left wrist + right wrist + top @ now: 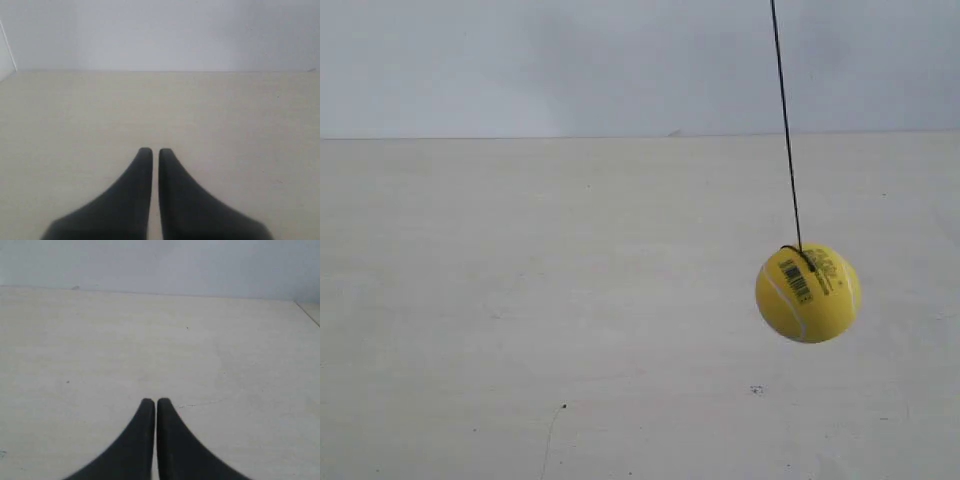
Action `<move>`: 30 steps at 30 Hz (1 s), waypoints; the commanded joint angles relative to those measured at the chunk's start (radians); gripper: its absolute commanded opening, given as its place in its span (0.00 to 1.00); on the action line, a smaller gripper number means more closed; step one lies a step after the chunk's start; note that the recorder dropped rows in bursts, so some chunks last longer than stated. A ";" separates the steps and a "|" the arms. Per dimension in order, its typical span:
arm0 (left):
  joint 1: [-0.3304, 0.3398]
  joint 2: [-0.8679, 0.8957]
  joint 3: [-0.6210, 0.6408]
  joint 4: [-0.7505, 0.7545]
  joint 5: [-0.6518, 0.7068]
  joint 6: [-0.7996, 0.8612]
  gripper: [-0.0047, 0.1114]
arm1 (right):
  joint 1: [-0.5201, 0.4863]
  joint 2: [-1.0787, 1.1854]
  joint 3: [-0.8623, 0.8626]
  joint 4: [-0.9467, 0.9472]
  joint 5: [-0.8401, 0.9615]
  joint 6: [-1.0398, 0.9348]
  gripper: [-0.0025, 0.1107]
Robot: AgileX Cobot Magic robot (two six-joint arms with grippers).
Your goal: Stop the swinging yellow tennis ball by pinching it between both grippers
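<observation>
While the pale, whitish table [520, 320] fills most of every view, a plain grey-white wall [570, 60] rises straight up from the table's far edge. Over the table, the left gripper [155, 150] points toward that far edge. Its two black, tapered jaws are drawn in until only a thin sliver of tabletop shows between their tips, and nothing is held between them. The right gripper [155, 400] also reaches out over the table toward the wall. Its jaws are pressed even closer, with barely a hairline between them, and they too hold nothing.

The yellow tennis ball [808, 293] shows only in the exterior view. It hangs in the air above the table, toward the table's side at that view's right and clear of the surface. A thin black string [785, 120] runs up from the ball, leaning slightly toward that view's left, crosses the table's far edge and leaves the picture at the top. A black barcode [796, 281] is printed on the ball just beneath the knot, beside a white curved seam. One small dark speck [757, 389] marks the table below the ball.
</observation>
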 commanded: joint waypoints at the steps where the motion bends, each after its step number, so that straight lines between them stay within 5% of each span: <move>1: 0.003 -0.003 0.004 -0.014 -0.161 0.019 0.08 | -0.003 -0.005 -0.001 -0.009 -0.105 -0.013 0.02; 11: 0.003 -0.003 0.004 -0.014 -0.542 -0.074 0.08 | -0.003 -0.005 -0.001 0.008 -0.547 0.018 0.02; 18: 0.003 -0.003 0.004 0.027 -0.695 -0.674 0.08 | -0.003 -0.005 -0.001 0.020 -0.718 0.340 0.02; 22: 0.003 -0.003 -0.006 0.326 -0.725 -0.883 0.08 | -0.003 -0.005 -0.001 -0.016 -0.741 0.552 0.02; 30: 0.003 0.158 -0.156 0.847 -0.873 -1.294 0.08 | -0.003 0.047 -0.127 -0.404 -0.691 0.832 0.02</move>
